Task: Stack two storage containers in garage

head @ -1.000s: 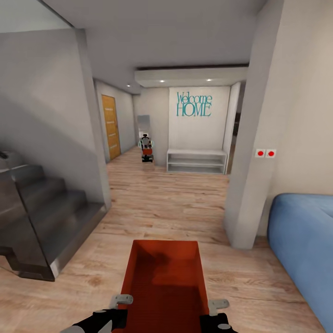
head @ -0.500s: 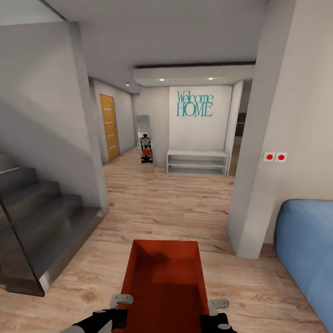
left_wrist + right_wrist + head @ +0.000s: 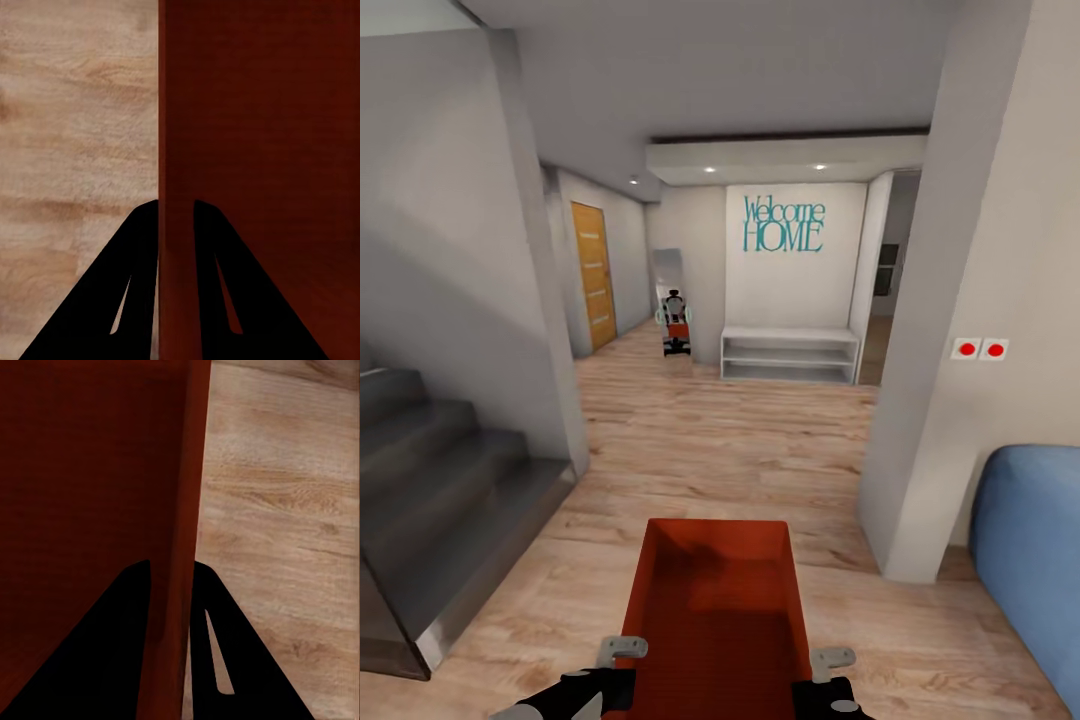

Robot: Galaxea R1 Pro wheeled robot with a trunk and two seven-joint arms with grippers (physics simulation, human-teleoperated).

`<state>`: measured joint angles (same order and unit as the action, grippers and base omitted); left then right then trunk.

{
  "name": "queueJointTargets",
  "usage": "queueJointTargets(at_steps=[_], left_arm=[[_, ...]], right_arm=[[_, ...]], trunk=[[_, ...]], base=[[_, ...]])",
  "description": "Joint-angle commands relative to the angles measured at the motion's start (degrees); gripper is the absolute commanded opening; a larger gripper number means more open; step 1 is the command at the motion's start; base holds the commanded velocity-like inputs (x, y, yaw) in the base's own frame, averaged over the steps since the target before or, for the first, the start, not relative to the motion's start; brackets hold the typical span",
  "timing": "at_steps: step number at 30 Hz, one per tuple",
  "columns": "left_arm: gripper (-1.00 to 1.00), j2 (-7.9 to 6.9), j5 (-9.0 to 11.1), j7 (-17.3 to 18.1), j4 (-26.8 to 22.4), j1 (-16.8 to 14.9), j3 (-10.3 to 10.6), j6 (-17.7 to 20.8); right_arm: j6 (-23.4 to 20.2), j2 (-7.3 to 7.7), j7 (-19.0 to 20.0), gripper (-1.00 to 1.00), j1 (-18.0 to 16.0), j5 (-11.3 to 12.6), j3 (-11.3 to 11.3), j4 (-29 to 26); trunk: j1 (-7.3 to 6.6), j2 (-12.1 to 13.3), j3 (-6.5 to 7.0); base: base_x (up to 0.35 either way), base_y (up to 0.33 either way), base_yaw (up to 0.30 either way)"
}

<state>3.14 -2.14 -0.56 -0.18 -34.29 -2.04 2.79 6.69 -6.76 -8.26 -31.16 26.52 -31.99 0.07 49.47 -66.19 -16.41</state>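
Between the two claws hangs one bin, carried low in front of the trunk over the wood floor. The left claw is clamped on the bin's left wall, one finger outside and one inside, as the left wrist view shows; the right claw grips the right wall the same way, with its outer finger over the planks.

Over the last second the whole head view has shifted: the stairs have slid off to the left claw's side, the blue sofa and the wall with the red switches off to the right claw's side, and the hallway ahead has opened up. That reads as the base rolling forward, not the things moving. The bin sits unchanged between the claws, so the grip looks steady.

My judgement: this is the transport leg, with the garage not yet reached. Beyond the claws lies light plank floor, a white bench under the "Welcome HOME" lettering, a mirror and, ahead toward the left claw's side, a wooden door. The pillar on the right claw's side stands near the path
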Motion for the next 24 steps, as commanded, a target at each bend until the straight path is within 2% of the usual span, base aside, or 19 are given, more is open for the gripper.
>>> queueJointTargets(at_steps=[1,24], left_arm=[[-1.0,0.04,-0.5,-0.4,-0.1,-0.1,0.2,0.2],[-1.0,0.04,-0.5,-0.4,-0.1,-0.1,0.2,0.2]], right_arm=[[0.3,0.7,-0.3,-1.0,0.0,1.2,-0.8,0.2],[0.3,0.7,-0.3,-1.0,0.0,1.2,-0.8,0.2]], trunk=[[0.04,0.0,-0.07],[0.04,0.0,-0.07]], base=[[0.324,0.0,0.0],[0.324,0.0,0.0]])
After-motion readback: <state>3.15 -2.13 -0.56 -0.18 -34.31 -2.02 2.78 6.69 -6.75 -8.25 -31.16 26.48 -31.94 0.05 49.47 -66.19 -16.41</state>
